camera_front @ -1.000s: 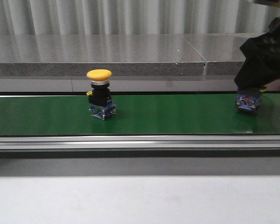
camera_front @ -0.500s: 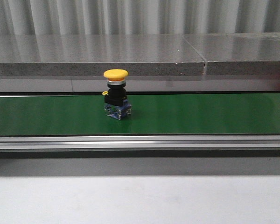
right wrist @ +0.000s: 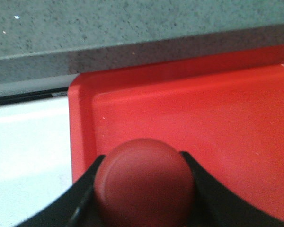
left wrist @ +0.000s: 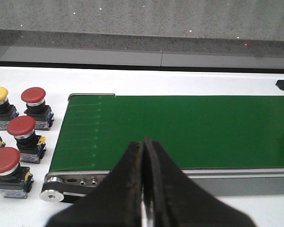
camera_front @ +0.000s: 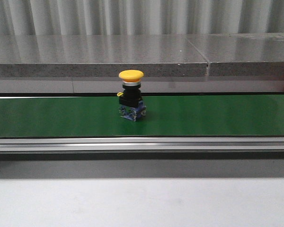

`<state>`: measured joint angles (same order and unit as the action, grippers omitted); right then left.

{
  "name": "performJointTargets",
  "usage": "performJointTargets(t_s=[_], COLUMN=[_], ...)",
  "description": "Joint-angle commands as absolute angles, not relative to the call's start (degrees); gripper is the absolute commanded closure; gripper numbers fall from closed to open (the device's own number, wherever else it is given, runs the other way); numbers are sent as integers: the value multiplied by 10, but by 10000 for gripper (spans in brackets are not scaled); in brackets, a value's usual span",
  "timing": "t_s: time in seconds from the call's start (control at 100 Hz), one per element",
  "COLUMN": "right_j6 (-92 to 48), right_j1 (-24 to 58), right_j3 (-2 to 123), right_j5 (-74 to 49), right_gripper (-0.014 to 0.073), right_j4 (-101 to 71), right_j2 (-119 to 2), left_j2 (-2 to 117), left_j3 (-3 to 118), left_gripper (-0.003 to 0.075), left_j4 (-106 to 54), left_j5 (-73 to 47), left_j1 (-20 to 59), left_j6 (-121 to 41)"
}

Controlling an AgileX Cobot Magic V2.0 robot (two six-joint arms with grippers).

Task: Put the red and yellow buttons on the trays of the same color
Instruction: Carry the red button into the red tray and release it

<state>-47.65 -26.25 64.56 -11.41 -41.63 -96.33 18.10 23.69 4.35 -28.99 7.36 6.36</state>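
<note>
Front view: a yellow button (camera_front: 131, 95) stands upright on the green conveyor belt (camera_front: 217, 116), unsorted. Left wrist view: the left pincer (left wrist: 143, 189) is pressed together, empty; more buttons (left wrist: 20, 139) wait beside the belt. Right wrist view: the right pincer (right wrist: 144, 189) pinches a red button (right wrist: 144, 187) above the red tray (right wrist: 217, 123), not yet released.

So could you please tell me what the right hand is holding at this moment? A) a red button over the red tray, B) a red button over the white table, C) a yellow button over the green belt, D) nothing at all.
A: the right wrist view shows the right hand with its fingers closed around a red button, with the red tray beneath it.
</note>
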Motion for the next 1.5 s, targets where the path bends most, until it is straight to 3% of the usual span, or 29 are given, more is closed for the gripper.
performJointTargets(t_s=[0.0, 0.59, 0.66, 0.83, 0.9, 1.17, 1.49], right_j6=[-477, -477, -477, -477, -477, -477, -478], right_j1=[-266, -266, -266, -266, -266, -266, -244], right_j3=[666, 666, 666, 666, 666, 666, 661], right_j5=[-73, -48, -49, -51, -51, -71, -193], right_gripper=[410, 393, 323, 6, -74, -59, -59], right_j4=[-427, -427, -427, -427, -427, -429, -441], right_j2=[-962, -1060, -1060, -1058, -1053, -991, -864], left_j2=[186, 186, 186, 186, 186, 186, 186], left_j3=[252, 252, 252, 252, 252, 252, 252], left_gripper=[741, 741, 741, 741, 741, 741, 741], left_j4=[39, 39, 39, 39, 39, 39, 39], left_j5=[-249, -249, -249, -249, -249, -249, -249], left_j1=[77, 77, 77, 77, 77, 77, 77], left_j6=[67, 67, 67, 67, 67, 67, 67])
